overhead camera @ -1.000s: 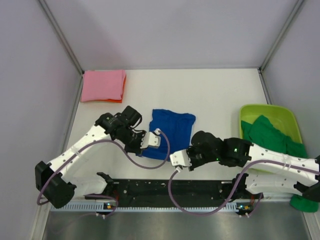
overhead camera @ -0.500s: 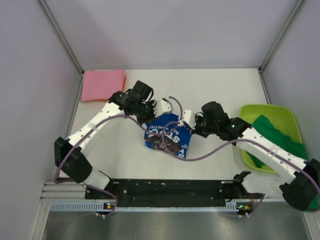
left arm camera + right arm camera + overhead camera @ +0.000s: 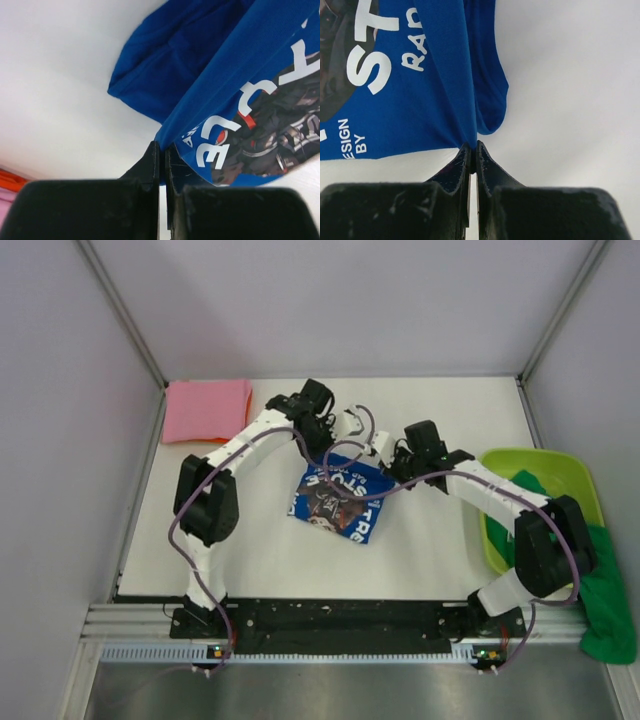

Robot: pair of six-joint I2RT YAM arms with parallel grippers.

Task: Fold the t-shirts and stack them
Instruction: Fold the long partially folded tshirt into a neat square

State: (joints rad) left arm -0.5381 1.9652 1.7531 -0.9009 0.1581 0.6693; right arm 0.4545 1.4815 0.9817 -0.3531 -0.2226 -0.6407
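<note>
At the near edge of the white worktop (image 3: 430, 550) a black rail (image 3: 340, 618) carries the bases of both arms. In the near right corner lies a green t-shirt (image 3: 606, 612), bunched; part of it is outside the lime-green tub (image 3: 498, 462) and part reaches into it, draped over the right wall. The tub stands at the right side of the worktop.

In the middle of the worktop is the royal blue t-shirt (image 3: 340, 502). Its side with the dark graphic and white lettering faces up, and it sits a little turned, not square to the edges. The two arms hold its far edge, and the cloth slopes down from there toward the near side. In the wrist views a folded blue part (image 3: 165, 65) lies on the white surface under the stretched printed layer.

The left arm (image 3: 250, 435) reaches from the left over to the far left corner of this shirt. The left jaws are pressed almost together, and a thin edge of blue cloth is pinched between them. The right arm (image 3: 480, 485) comes from the right to the far right corner. The right jaws are also closed tight, and the blue hem (image 3: 470, 125) runs straight into the narrow slit between them.

In the far left corner, well apart from the blue one, lies the pink t-shirt (image 3: 205, 410), folded flat into a neat rectangle. A thin orange strip (image 3: 228, 442) shows under its near edge.
</note>
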